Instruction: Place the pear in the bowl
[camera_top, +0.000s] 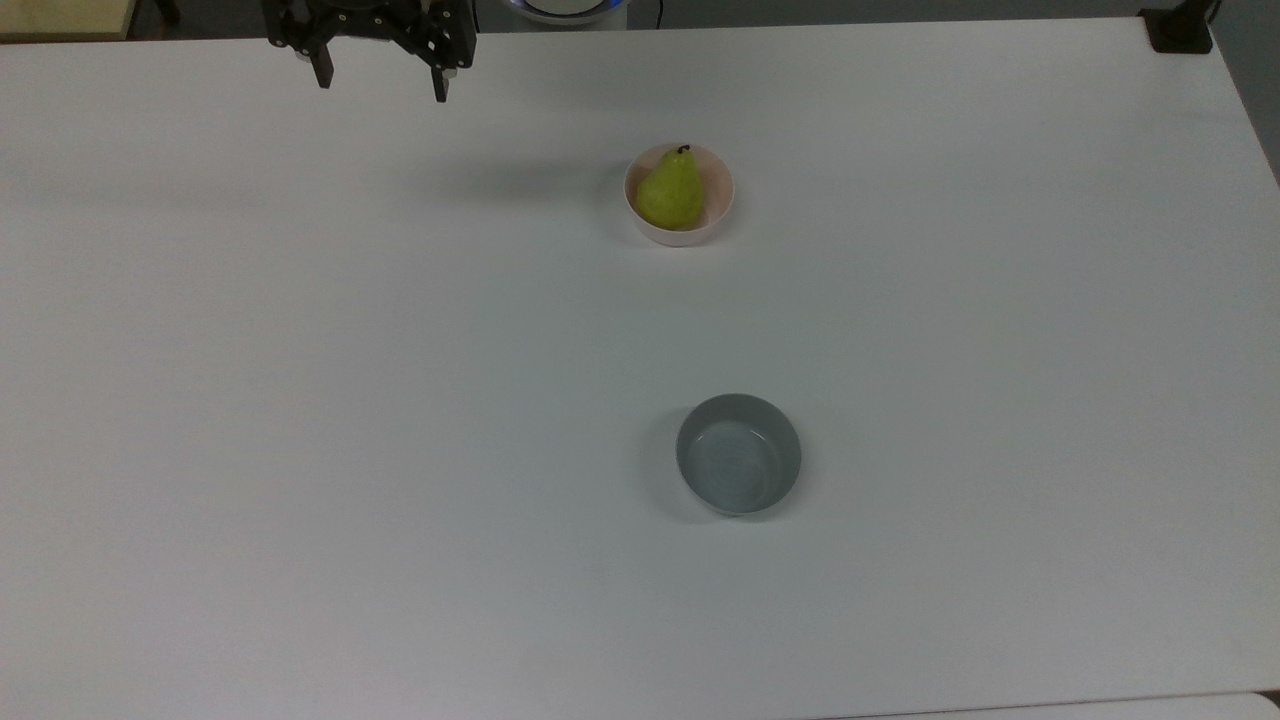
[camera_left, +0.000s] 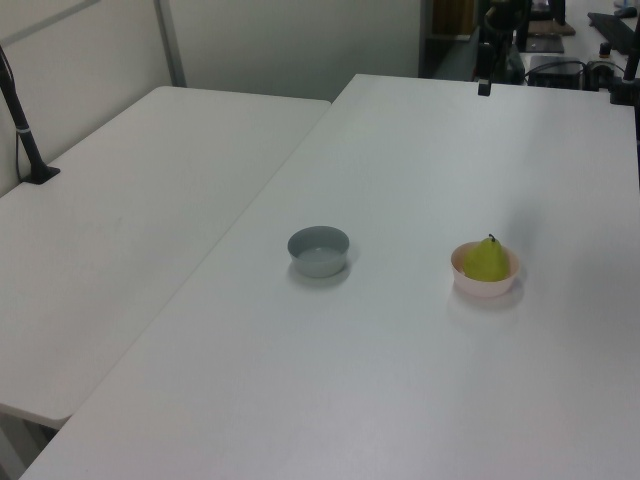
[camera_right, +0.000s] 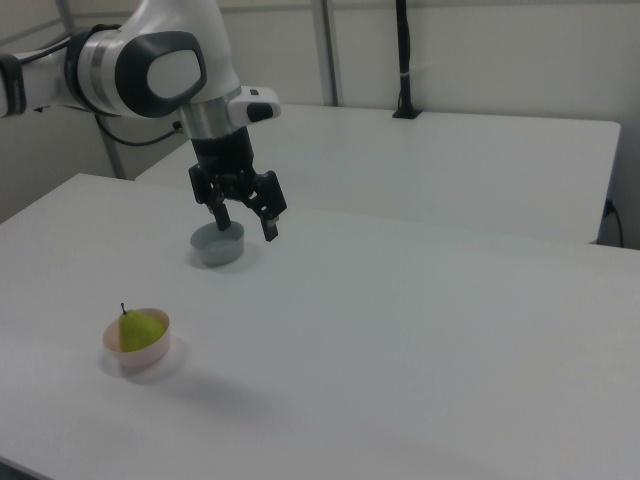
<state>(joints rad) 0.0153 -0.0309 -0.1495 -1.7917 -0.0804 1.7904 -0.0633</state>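
The pear (camera_top: 670, 192) sits upright inside the pink bowl (camera_top: 716, 222) on the white table (camera_top: 400, 400), stem up. The tool (camera_top: 382, 88) hangs above the table near the top view's upper left edge, well apart from the bowl, fingers spread and holding nothing. A grey bowl (camera_top: 738, 454) stands apart, lower in the top view.
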